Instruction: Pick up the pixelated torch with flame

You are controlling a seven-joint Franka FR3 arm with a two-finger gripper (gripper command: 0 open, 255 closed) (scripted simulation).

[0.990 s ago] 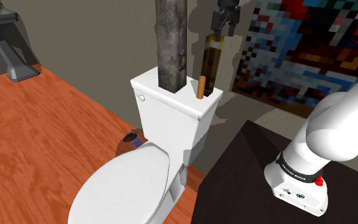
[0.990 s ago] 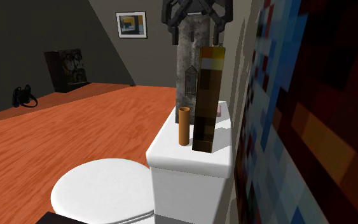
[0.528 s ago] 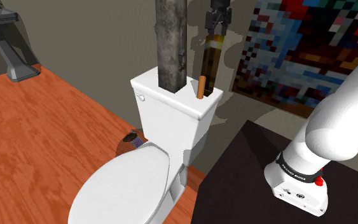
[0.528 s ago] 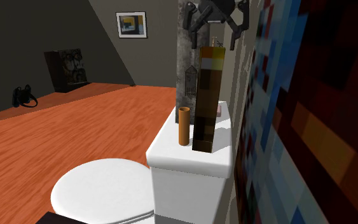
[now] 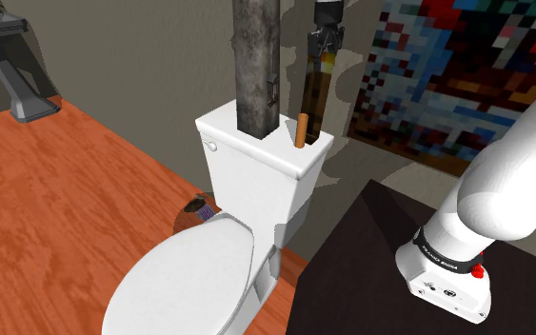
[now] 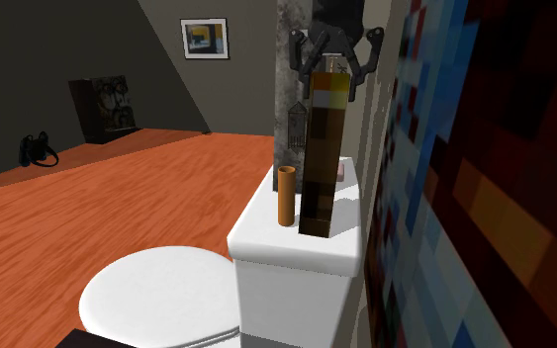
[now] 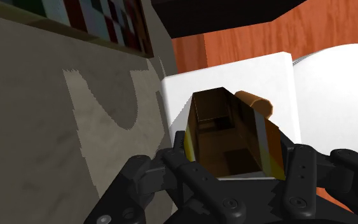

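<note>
At the left of the shoulder view, the orange wood-grain floor is lying unchanged. At the frame's centre the white toilet is sitting just as it was a second ago. On its tank lid, the tall mottled grey column is rising to the upper middle. Just right of it the short orange-brown cylinder is standing upright, apart from its neighbours.

Next rightward, the pixelated torch, a tall dark brown square post with a yellow-orange flame band at its top, is standing upright at the tank's wall-side end and is not budging.

The change is happening above it. The all-black two-finger gripper, which was hanging clear over the torch a second ago, has been dropping and turning. It is now reaching the flame end at the top of the frame.

In the upper middle of the second exterior view, the gripper is straddling the flame band, its fingers spreading wider than the torch. In the lower centre of the wrist view, the torch's top is sitting between the fingers, which are standing apart. The gripper is released and holding nothing.

So the approach is looking nearly finished, and closing on the flame end and lifting straight up are probably coming next. The nearby cylinder is risking a knock.

At the shoulder view's right, the blocky multicoloured wall picture, the white arm and the dark box stand are filling the edge.
</note>
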